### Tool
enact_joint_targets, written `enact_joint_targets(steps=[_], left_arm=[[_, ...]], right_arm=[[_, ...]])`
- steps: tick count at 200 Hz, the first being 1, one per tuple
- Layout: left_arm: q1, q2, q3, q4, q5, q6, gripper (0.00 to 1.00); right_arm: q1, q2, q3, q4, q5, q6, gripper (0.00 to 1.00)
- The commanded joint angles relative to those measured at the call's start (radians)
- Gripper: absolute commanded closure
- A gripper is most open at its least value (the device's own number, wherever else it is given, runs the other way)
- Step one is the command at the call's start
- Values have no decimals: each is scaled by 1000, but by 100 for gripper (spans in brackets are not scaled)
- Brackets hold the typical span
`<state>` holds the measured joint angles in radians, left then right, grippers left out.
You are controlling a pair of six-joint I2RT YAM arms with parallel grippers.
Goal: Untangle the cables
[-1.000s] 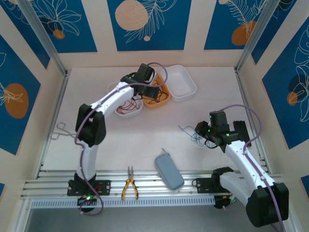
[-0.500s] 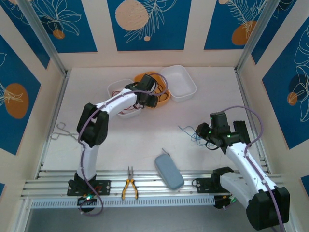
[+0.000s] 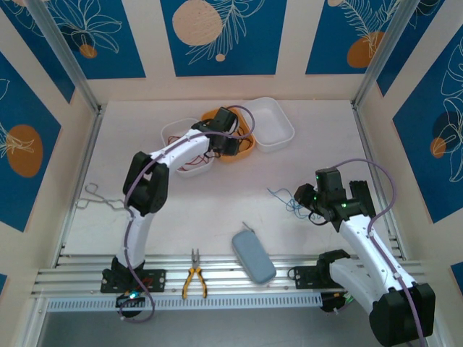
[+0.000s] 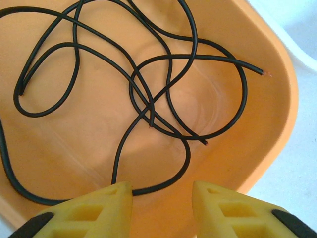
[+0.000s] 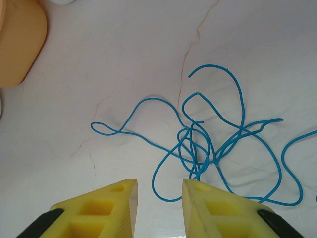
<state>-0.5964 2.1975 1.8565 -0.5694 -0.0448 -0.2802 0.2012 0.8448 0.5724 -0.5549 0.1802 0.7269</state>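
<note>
Left gripper (image 4: pixel 161 208): the yellow fingers are standing apart with a moderate gap and clamping nothing. It is hanging over the round orange plastic bowl (image 4: pixel 277 99) at the far middle of the white table (image 5: pixel 99 59).

The thin black cable (image 4: pixel 198 56) is lying loose in that bowl in overlapping loops, so it is showing no single long axis. One free end with a bare tip is pointing at the bowl's rim. One loop is passing just beyond the fingertips. Its left side is running off the wrist picture.

Right gripper (image 5: pixel 159 198): the jaws are standing narrowly apart, and the gap between them is showing a loop of blue cable. It is hovering low over the right half of the table.

The thin light blue cable (image 5: pixel 195 144) is lying on the table just left of this gripper, knotted at its middle. The sprawl is stretching left to right in the wrist view, with one tail reaching left. Several strands are running down to the tip of one finger and vanishing behind it. I cannot tell whether they are touching it.

Thin red cable (image 3: pixel 189 163): it is lying in the small white dish (image 3: pixel 171 131) left of the bowl, and the left arm is covering most of it.
</note>
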Motion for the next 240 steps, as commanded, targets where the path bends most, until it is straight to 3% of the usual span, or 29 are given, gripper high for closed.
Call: enact_joint_targets(steps=[1, 76, 99, 157, 176, 222, 240], left_arm=[[21, 35, 39, -36, 25, -1, 64], [40, 71, 88, -34, 63, -8, 65], [39, 47, 102, -22, 67, -5, 62], [36, -145, -8, 83, 123, -9, 41], [25, -243, -117, 155, 143, 13, 33], [-11, -494, -465, 413, 76, -4, 1], [-12, -565, -561, 475, 65, -22, 0]], right_arm=[[5, -24, -1, -22, 13, 13, 70], [6, -22, 12, -29, 21, 3, 69], [5, -20, 22, -57, 42, 10, 69], [-1, 39, 43, -136, 122, 57, 68], [-6, 78, 43, -117, 115, 71, 66], [-19, 203, 54, -28, 136, 125, 58], [-27, 252, 57, 4, 157, 145, 56]])
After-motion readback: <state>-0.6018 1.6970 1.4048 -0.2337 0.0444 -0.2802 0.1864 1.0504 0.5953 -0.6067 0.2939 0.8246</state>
